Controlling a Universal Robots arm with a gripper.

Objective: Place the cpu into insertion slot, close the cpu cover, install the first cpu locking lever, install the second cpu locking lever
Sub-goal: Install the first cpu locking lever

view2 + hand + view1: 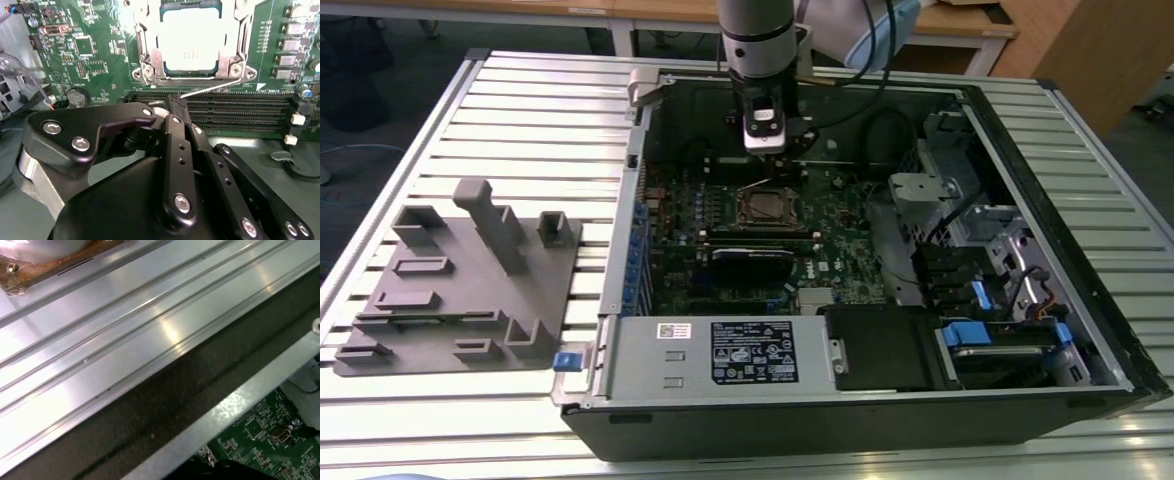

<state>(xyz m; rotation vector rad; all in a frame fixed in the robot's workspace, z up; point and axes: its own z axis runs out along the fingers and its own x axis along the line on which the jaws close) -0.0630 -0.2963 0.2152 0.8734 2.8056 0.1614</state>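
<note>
Ribbed aluminium tabletop (520, 110) catching bright glare — wooden desks (967, 22) behind, grey floor (1137, 150) beyond.

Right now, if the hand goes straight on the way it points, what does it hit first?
Probably the thin locking lever, whose end sits at the hand's tip; just beyond lie the long memory slots. Depth is unclear: it may already touch the lever.

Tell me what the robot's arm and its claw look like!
The arm is a smooth grey tube with a light blue cap at its joint. Its gripper is shiny black. It is built from flat bars joined a bit like scissors, with round silver screws dotted along them.
</note>
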